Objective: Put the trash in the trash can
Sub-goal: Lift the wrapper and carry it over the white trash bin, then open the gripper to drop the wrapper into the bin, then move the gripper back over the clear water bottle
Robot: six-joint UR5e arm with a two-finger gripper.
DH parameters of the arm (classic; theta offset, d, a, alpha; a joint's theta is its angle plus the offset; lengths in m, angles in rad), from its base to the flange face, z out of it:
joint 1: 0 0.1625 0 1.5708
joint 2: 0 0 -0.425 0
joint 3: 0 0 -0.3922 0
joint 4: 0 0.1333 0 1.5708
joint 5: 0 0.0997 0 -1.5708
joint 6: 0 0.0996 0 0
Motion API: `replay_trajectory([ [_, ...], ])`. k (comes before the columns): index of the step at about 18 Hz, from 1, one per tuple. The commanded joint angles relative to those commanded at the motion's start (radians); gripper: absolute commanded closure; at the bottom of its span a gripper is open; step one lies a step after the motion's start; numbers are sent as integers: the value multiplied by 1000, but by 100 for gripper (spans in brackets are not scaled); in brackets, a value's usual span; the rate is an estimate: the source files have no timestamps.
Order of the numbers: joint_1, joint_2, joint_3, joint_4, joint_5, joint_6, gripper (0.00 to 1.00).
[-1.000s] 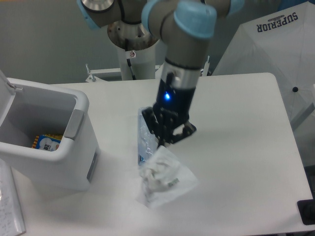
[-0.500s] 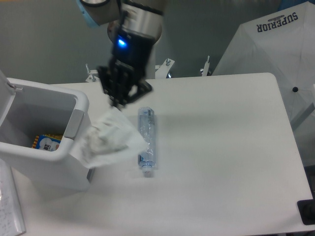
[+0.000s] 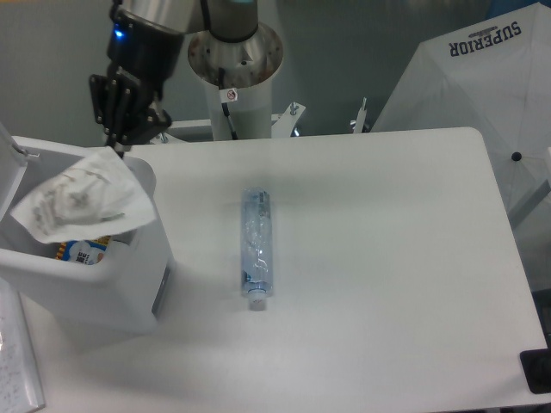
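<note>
Wrapper (image 3: 83, 200) dangles over the open trash can (image 3: 129, 284), pinched in the pincer (image 3: 121, 144), so it's nearly binned, while the bottle (image 3: 256, 248) waits on the tabletop (image 3: 387, 258).

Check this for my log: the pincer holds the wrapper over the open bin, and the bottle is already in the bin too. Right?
Not quite. The camera view shows the bottle lying on the table, beside the bin, not in it. The rest holds: the pincer holds the wrapper over the open bin.
</note>
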Motion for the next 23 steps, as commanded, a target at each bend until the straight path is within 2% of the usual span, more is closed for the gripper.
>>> replay_trajectory([
  [1, -3, -2, -2, 0, -2, 0, 59],
  [2, -2, -3, 0, 0, -5, 0, 46],
  [4, -3, -6, 2, 6, -3, 0, 0],
  [9, 1, -15, 41, 5, -3, -14, 0],
  [11, 26, -31, 54, 5, -6, -17, 0],
  [13, 83, -55, 60, 3, -12, -31, 0],
  [16, 142, -129, 78, 5, -3, -96, 0],
  [20, 201, -262, 165, 3, 34, -217, 0],
  [23, 222, -351, 204, -6, 77, -279, 0],
])
